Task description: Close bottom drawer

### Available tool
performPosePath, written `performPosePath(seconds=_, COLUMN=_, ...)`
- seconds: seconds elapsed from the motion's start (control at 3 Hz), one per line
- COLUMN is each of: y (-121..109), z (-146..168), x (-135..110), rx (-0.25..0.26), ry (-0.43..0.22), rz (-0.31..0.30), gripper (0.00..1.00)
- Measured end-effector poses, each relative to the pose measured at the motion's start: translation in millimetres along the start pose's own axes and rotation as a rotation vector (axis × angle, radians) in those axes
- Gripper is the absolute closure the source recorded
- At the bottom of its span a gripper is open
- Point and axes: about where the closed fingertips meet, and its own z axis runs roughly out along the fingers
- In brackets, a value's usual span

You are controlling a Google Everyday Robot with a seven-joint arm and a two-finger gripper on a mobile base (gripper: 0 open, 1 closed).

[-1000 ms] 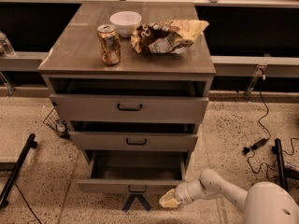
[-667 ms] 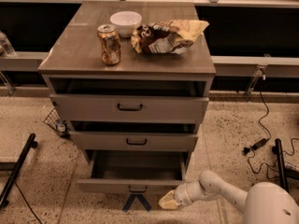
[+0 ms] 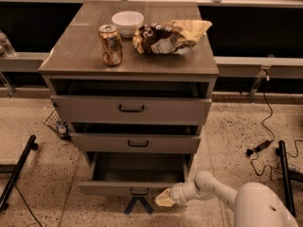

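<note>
Your bottom drawer, lowest of three, pulled well out, plain grey inside, small dark handle, your gripper low beside its front, grip impossible to tell.

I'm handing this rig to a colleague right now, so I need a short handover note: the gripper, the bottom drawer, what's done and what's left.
Gripper: low near the floor, just in front of the right part of the bottom drawer's front. Contact with the front is unclear.
Bottom drawer: pulled well out, its grey interior showing. The middle drawer and top drawer above it are not part of the job.
Done: the gripper is placed at the drawer front.
Left: push the front in until it sits flush with the cabinet, then back the arm away.
</note>
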Motion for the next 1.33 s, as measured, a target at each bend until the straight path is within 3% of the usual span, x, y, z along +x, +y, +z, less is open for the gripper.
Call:
performPosePath(seconds=1.0, y=-34.4, z=11.5, x=-21.9, rx=0.038, ry=-0.005, rz=-0.022, gripper=1.00)
performPosePath(seconds=1.33, y=-54.8, z=-6.8, x=-37.9, rx=0.074, ry=-0.032, rz=-0.021, gripper=1.00)
